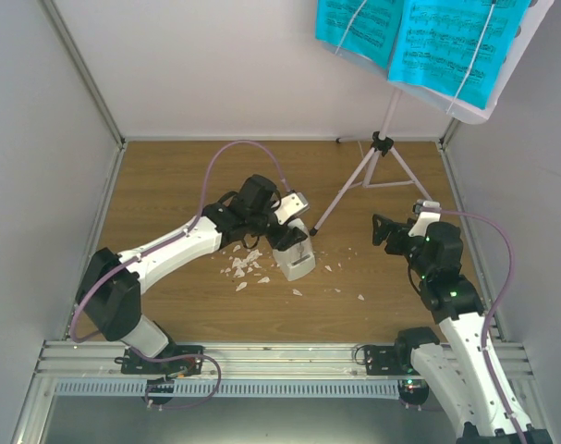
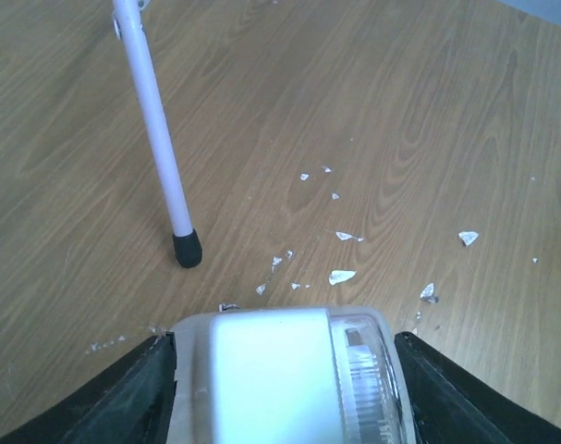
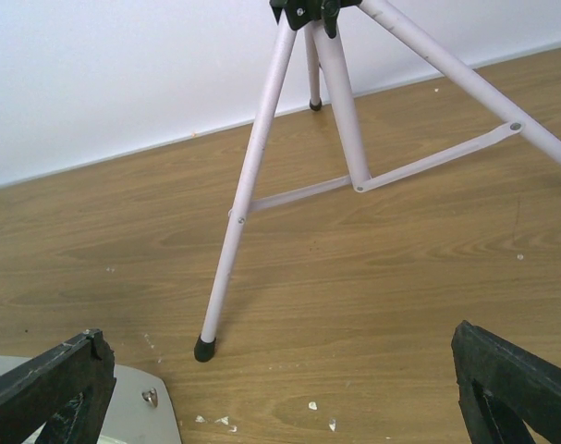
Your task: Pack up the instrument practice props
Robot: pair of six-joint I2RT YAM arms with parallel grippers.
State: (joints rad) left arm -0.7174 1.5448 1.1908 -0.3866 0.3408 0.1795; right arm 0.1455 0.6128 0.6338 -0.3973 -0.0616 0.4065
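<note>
The small white pyramid metronome (image 1: 298, 264) stands on the wooden floor among crumbs. My left gripper (image 1: 285, 231) is on it from above; in the left wrist view both black fingers (image 2: 123, 393) are at its sides, and the gripper (image 2: 282, 344) is closing on the metronome (image 2: 271, 379). The pale-lilac tripod music stand (image 1: 382, 148) stands at the back right, one foot (image 2: 187, 250) close to the metronome. Cyan sheet-music pages (image 1: 428, 37) rest on its plate. My right gripper (image 1: 387, 231) is open and empty, facing the tripod legs (image 3: 340, 111); in its wrist view the gripper (image 3: 278, 338) has the metronome's edge (image 3: 132, 407) at lower left.
White crumbs (image 1: 243, 268) lie scattered around the metronome and to its right (image 2: 342, 276). White walls and metal frame posts (image 1: 86, 83) close in the workspace on three sides. A metal rail (image 1: 280, 356) runs along the near edge.
</note>
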